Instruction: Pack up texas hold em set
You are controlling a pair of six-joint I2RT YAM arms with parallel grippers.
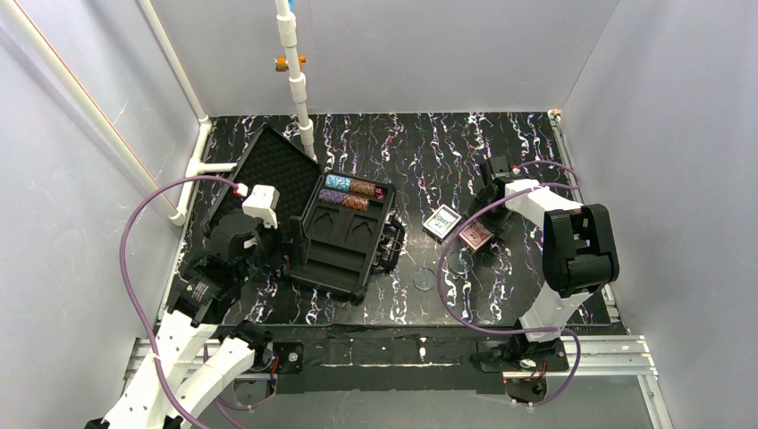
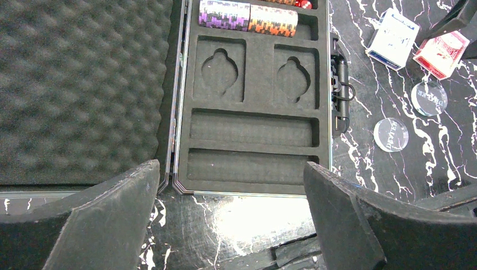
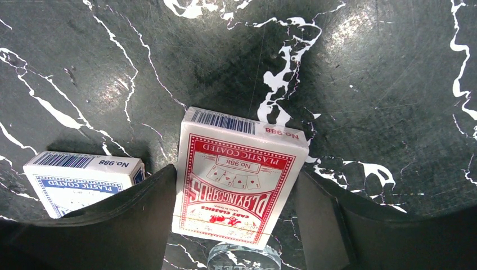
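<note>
The black case [image 1: 344, 264] lies open at the left, its foam lid [image 2: 84, 84] laid back and its tray [image 2: 259, 101] holding purple chips [image 2: 224, 14] and brown chips [image 2: 273, 19] in the far slots. My left gripper [image 2: 230, 169] hangs open over the tray's near edge, holding nothing. A red card deck [image 3: 239, 169] lies on the table between the fingers of my right gripper [image 3: 235, 174]. The left finger is against the deck's edge and the right finger is against its other edge. A blue deck [image 3: 79, 180] lies just left of it.
Two clear round discs [image 2: 428, 97] [image 2: 391, 134] lie on the marbled table in front of the decks. One disc [image 3: 244, 260] sits right below the red deck. A white pipe [image 1: 299, 89] stands behind the lid.
</note>
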